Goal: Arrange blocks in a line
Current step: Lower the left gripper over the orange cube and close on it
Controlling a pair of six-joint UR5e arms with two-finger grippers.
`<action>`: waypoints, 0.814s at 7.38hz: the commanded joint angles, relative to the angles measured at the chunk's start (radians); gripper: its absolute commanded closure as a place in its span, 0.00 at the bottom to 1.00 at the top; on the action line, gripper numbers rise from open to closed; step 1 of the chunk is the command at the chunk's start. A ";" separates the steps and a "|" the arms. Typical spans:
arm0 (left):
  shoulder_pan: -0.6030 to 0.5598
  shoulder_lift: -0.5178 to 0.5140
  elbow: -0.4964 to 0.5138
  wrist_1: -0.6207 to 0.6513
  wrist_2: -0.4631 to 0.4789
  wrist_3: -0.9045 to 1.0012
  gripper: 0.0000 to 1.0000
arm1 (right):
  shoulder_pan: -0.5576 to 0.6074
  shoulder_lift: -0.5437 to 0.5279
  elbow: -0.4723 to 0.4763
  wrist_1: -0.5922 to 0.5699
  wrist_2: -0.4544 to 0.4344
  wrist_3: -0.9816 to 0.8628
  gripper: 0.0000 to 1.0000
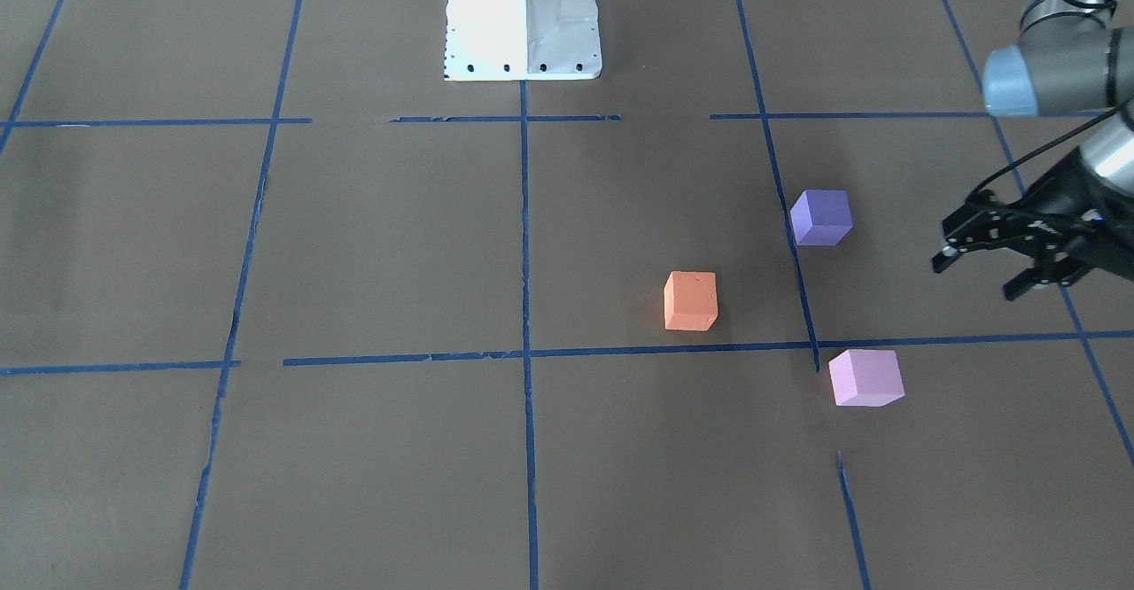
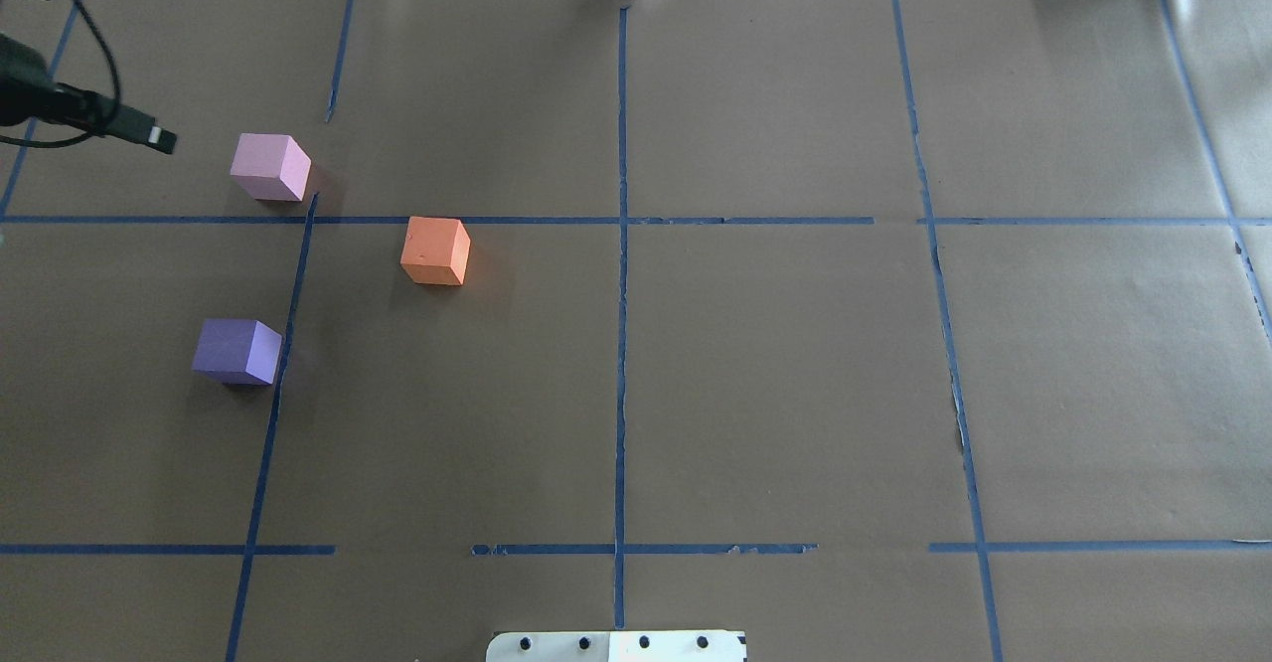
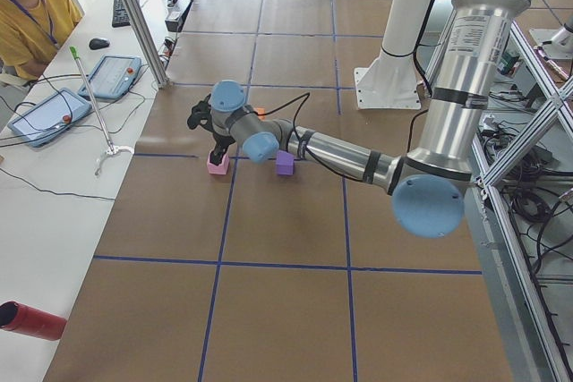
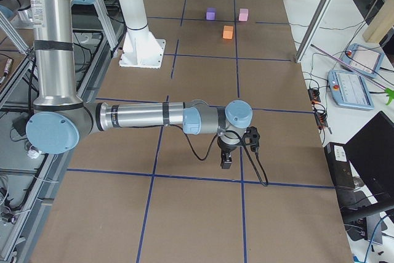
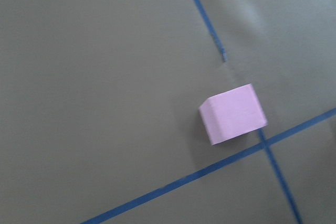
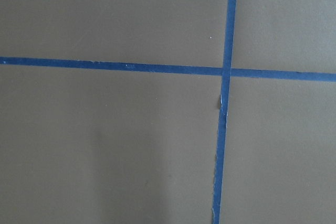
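Note:
Three cubes sit apart on the brown paper, in no line. The orange block (image 1: 690, 301) (image 2: 435, 250) is nearest the table's middle. The violet block (image 1: 821, 217) (image 2: 237, 351) lies closer to the robot. The pale pink block (image 1: 866, 377) (image 2: 269, 167) (image 5: 233, 114) lies farthest from the robot, by a tape crossing. My left gripper (image 1: 979, 275) is open and empty, hovering beside the violet and pink blocks toward the table's left end. My right gripper (image 4: 226, 161) hangs over bare paper far from the blocks. It is open.
The robot's white base (image 1: 523, 19) stands at the table's edge. Blue tape lines (image 6: 227, 98) grid the paper. An operator (image 3: 27, 6) sits at a side table with tablets (image 3: 112, 76). A metal post (image 3: 134, 15) stands at the table's far side.

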 commanded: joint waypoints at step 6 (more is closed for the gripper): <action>0.378 -0.305 0.140 0.208 0.326 -0.445 0.01 | 0.000 0.000 -0.001 0.000 0.000 0.000 0.00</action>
